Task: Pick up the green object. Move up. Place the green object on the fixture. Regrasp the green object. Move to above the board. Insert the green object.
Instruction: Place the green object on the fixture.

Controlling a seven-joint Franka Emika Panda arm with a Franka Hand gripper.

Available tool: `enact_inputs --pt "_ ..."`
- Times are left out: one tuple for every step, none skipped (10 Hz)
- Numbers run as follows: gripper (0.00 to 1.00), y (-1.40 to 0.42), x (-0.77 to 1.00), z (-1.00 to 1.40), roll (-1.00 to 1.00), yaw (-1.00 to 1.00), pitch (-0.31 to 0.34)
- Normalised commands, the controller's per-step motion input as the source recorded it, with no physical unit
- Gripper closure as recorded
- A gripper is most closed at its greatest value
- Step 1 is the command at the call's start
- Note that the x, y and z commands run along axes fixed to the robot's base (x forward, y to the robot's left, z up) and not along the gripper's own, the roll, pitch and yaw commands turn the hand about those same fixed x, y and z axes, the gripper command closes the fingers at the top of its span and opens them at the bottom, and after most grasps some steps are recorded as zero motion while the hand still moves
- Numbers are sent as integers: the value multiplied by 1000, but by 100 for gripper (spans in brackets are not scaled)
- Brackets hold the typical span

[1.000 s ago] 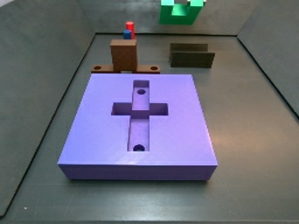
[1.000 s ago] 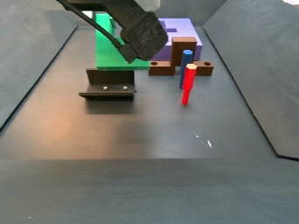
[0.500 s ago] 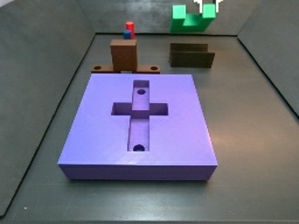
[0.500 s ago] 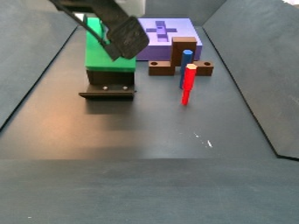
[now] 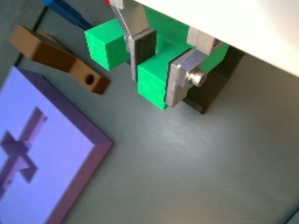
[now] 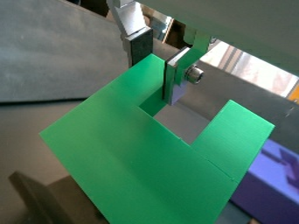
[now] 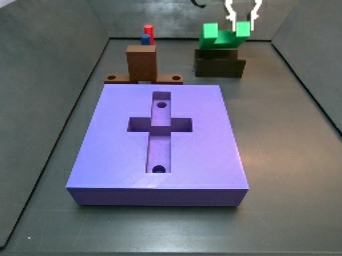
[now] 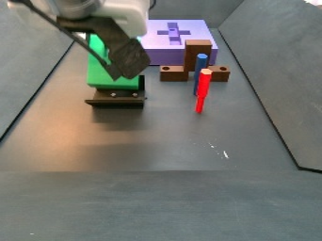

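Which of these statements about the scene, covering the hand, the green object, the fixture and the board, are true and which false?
1. The hand grips one prong of the green object. True.
2. The green object sits in the board's cross-shaped recess. False: it is at the fixture; the recess is empty.
3. The red and blue pegs stand upright beside the brown block. True.
4. The hand is above the board. False: it is over the fixture, beyond the board in a side view.
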Motion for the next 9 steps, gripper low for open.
enact_inputs --pt "100 -31 140 -414 0 0 31" --pt "100 -20 83 -323 0 0 0" --pt "100 0 86 -283 -131 0 -43" --pt "100 0 120 -243 -194 0 -137" --pt "100 0 126 -249 -137 0 -103" --pt "100 0 63 -266 -151 0 -129" --pt "100 0 11 -271 -183 0 -143" --pt "100 0 0 -203 -77 0 -37" --pt "100 0 0 0 0 0 0"
